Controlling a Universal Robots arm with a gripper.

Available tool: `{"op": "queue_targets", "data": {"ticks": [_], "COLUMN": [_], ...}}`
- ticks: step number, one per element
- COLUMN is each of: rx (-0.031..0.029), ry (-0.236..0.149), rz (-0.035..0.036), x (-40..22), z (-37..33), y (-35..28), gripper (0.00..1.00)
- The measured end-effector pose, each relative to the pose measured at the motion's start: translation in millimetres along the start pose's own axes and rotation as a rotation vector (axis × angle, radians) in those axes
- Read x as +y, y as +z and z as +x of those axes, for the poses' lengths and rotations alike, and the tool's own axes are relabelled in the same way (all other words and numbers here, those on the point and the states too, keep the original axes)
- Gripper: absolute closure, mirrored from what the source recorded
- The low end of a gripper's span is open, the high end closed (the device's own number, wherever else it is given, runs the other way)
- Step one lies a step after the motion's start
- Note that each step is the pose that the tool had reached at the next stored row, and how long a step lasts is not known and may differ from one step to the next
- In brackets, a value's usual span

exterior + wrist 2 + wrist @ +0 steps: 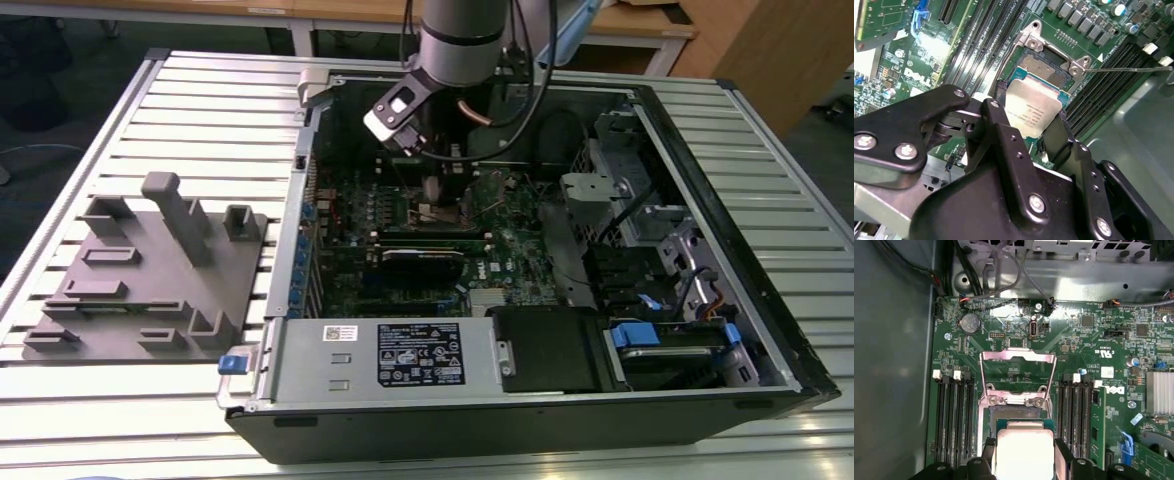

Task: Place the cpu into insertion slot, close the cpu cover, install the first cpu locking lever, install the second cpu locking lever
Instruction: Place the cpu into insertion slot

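Note:
My gripper (1029,125) is shut on the cpu (1031,111), a pale silver square held by its two opposite edges between the black fingers (999,125). The same hold appears in the first wrist view, with the gripper (1024,462) around the cpu (1024,452). The insertion slot (1043,67) lies open just past the chip, its pale pin field partly covered by it. I cannot tell whether chip and slot touch. The cpu cover (1018,357) is flipped up and open behind the slot (1016,412). A thin locking lever (1126,69) sticks out sideways. In the exterior view the gripper (433,188) is down inside the case.
Black memory slots (954,415) flank the socket on both sides. The case wall (889,365) is close by. A white-labelled power supply (387,355) and a drive bay (667,345) stand at the case front. A grey fixture block (147,270) lies on the table at the exterior view's left.

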State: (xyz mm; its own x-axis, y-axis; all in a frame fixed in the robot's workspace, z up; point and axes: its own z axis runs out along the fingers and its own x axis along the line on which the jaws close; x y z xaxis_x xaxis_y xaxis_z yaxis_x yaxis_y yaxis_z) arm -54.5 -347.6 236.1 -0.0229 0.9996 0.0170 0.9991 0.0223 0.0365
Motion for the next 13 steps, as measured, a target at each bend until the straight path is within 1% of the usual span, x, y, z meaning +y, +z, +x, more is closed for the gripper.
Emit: {"op": "queue_targets", "data": {"ticks": [1, 7, 13], "rx": [-0.0001, -0.0002, -0.0004], "ry": [0.000, 0.000, 0.006], "rz": [0.0000, -0.0001, -0.0001], "x": [-0.1, 0.0, -0.3], "z": [0.4, 8.4, 9.3], "y": [1.2, 6.0, 13.5], "gripper": [0.46, 0.46, 0.46]}}
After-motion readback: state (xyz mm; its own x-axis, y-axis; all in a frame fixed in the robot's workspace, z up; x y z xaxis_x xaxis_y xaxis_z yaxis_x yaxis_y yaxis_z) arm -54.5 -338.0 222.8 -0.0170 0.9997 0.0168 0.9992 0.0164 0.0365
